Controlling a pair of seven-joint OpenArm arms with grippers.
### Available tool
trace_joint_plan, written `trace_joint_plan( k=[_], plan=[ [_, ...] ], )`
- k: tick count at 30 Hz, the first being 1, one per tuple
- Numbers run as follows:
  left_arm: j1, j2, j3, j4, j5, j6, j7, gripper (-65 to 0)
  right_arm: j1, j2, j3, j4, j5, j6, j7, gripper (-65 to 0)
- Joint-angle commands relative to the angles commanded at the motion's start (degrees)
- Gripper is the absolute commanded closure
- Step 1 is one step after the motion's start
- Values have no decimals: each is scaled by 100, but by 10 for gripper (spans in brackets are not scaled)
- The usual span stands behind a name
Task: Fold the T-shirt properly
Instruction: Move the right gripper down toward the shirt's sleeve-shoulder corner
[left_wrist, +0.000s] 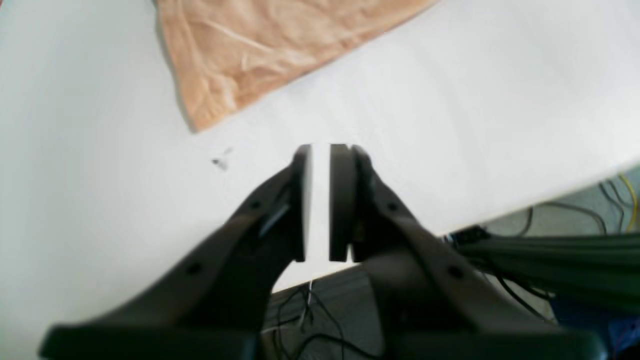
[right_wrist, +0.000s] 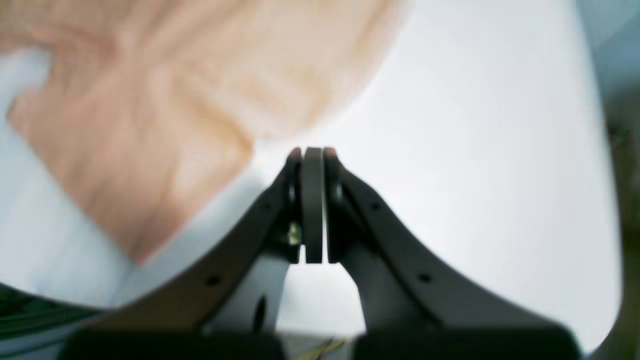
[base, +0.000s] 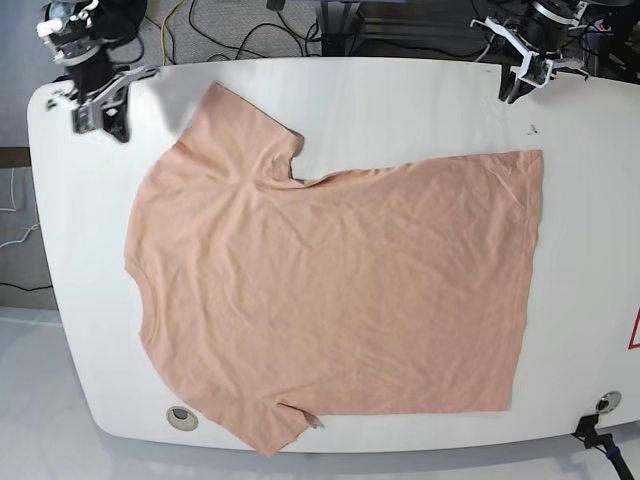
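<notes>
The right wrist view is blurred, so the cloth there reads only as a soft peach mass with no clear hem. The plain peach-pink, short-sleeved cotton T-shirt (base: 330, 290) lies spread flat and faintly creased across the middle of the white, round-cornered table (base: 400, 90), collar side toward the left of the base view, hem toward its right; 1 sleeve tip reaches the near table edge. In the left wrist view only a wrinkled corner of it (left_wrist: 260, 55) shows, cut off at the top. The black left gripper (left_wrist: 320, 152) hovers off the cloth by the far table edge, a narrow gap between its flat pads (gripping nothing). The black right gripper (right_wrist: 312, 152) sits beside a sleeve, pads pressed together, empty
</notes>
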Motion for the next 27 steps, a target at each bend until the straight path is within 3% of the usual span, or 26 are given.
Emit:
trace_joint_plan(
  k=[6, 18, 22, 26, 27],
  plan=[
    [82, -107, -20, 470, 29, -90, 668, -208, 240, 17, -39, -54, -122, 24, -193, 0],
    [-299, -289, -22, 312, 193, -76, 699, -101, 474, 95, -108, 692, -204, 148, -419, -8],
    [-392, -214, -20, 194, 230, -88, 781, -107, 431, 214, -176, 656, -112, 289, -461, -64],
    [-501, -208, 62, -35, 460, -80, 878, -180, 445, 242, -237, 539, -99, 436, -502, -86],
    [-486, -214, 9, 65, 329, -73, 924, -134, 491, 174, -126, 641, -146, 350, -429, -58]
  ],
)
